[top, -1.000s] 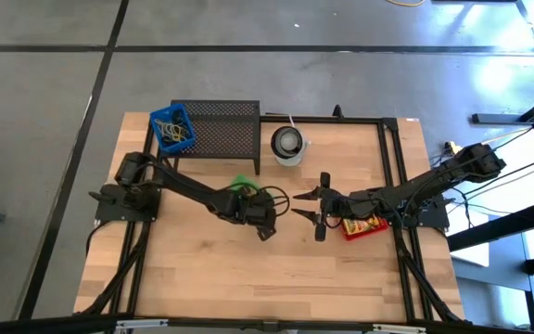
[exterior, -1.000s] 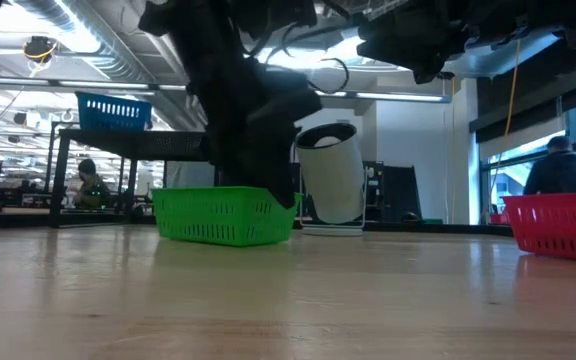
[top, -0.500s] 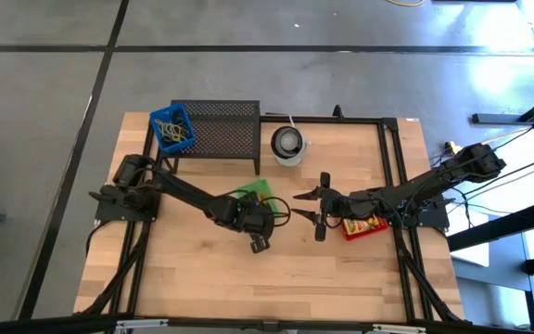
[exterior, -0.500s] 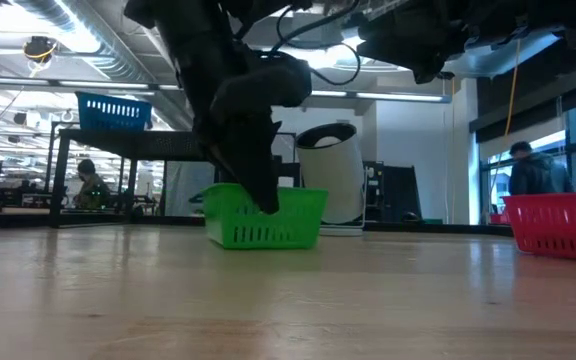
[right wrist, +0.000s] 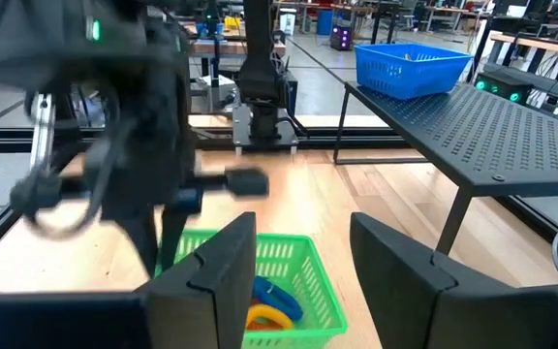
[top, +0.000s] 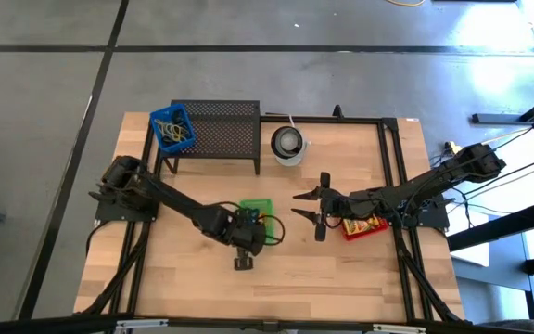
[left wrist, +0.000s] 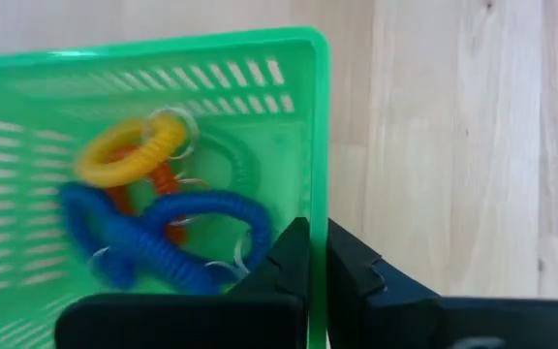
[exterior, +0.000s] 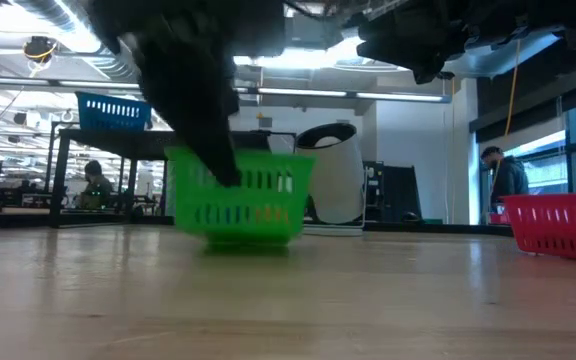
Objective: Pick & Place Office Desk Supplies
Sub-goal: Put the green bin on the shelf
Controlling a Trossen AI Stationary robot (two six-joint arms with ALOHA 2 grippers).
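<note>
On the wooden table [top: 193, 278], left claw [left wrist: 316, 260] pinches green basket [left wrist: 163, 145] wall.

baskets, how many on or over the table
3: a green basket mid-table, its wall clamped by the left gripper; a blue basket on the black mesh rack; a red basket at the right edge.

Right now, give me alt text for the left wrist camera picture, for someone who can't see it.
The left gripper is shut on the side wall of a green basket. Inside lie a yellow coil loop, blue coil loops and an orange one, with the bare wooden table beside the basket.
</note>
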